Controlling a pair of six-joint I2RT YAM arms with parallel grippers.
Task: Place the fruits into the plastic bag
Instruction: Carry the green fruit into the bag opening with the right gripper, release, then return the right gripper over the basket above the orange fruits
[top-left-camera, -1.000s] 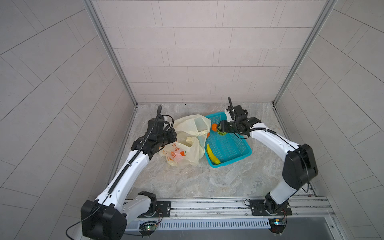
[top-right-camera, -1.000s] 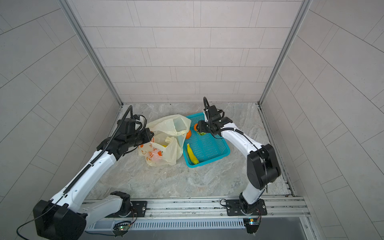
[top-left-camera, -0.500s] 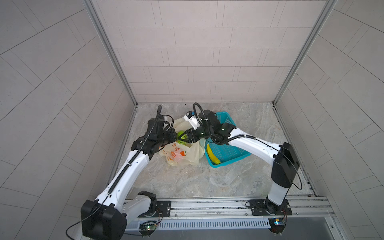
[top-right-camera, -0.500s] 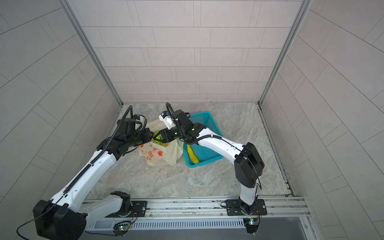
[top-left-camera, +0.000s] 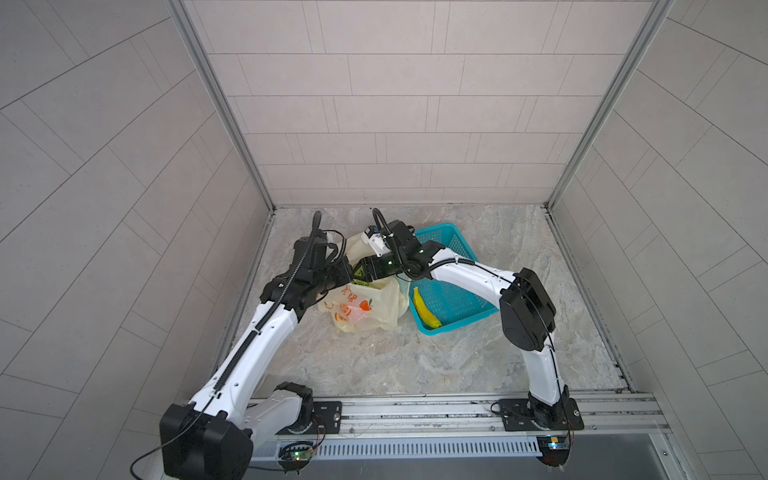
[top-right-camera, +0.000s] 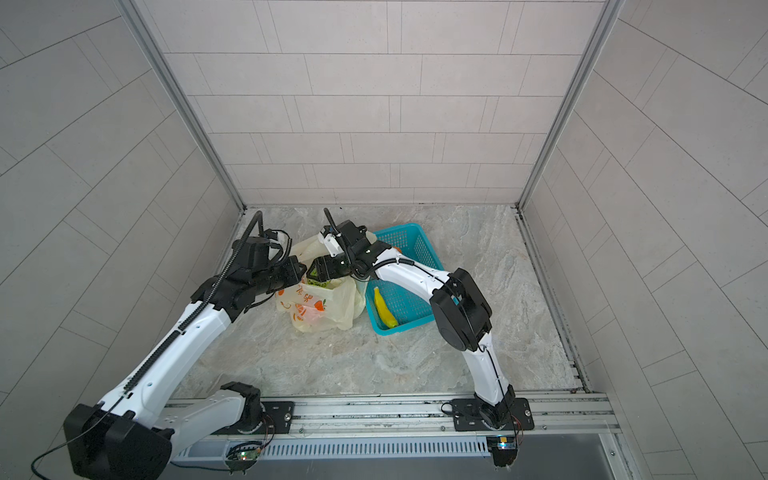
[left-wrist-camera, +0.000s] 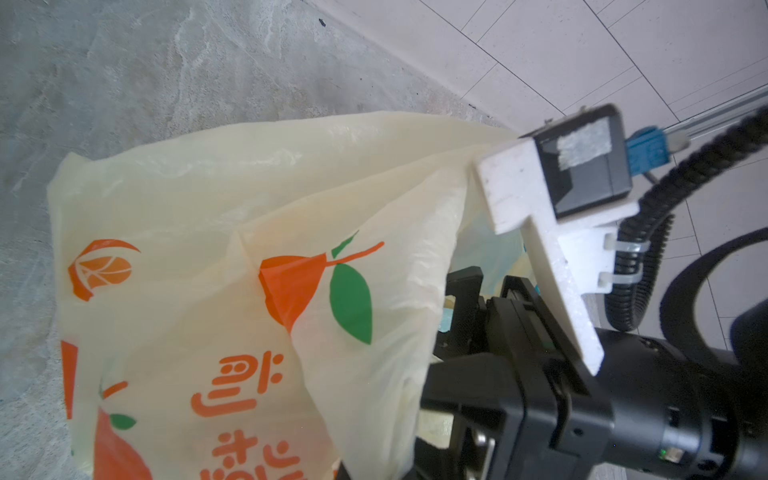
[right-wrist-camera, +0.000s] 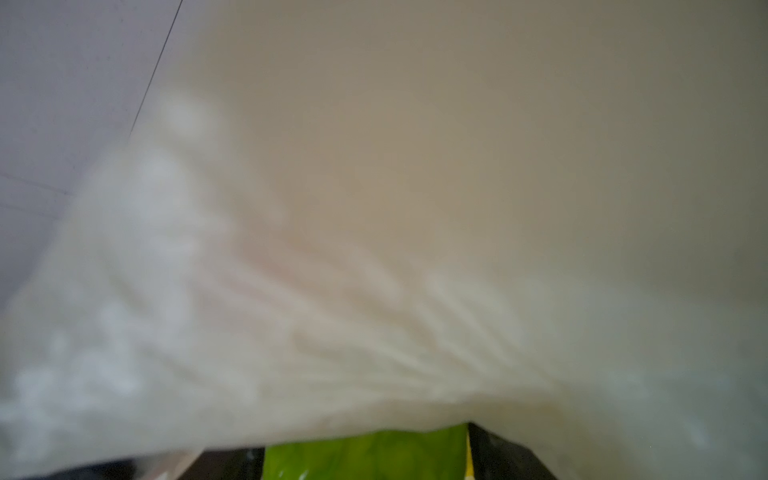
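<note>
R side first: right gripper (top-left-camera: 357, 273) is tip-down in the mouth of the plastic bag (top-left-camera: 368, 309), w/ the green fruit (right-wrist-camera: 365, 455) sitting between my dark fingers in the R wrist view. Blurred bag film fills the rest of that view. I can't tell if I'm clamping the fruit or have let it go, since too little of the fingers shows. L side: left gripper (top-left-camera: 341, 272) is clenched right at the bag's rim. Judging by the taut fold in the L wrist view, I've got the rim pinched & lifted so the mouth gapes. Further out, the bag stands on the table top (top-left-camera: 415, 365), touching or just beside the teal basket (top-left-camera: 461, 322). The banana (top-left-camera: 424, 309) lies in that basket along its bag-side wall, not yet bagged. Step in hand, as I read it: drop-off of the green fruit into the bag. Next move needs the R fingers fully spread so the fruit falls free. Then R lifts straight out w/o snagging the film, then goes over to the basket for the banana. L shouldn't slacken the rim meanwhile.
</note>
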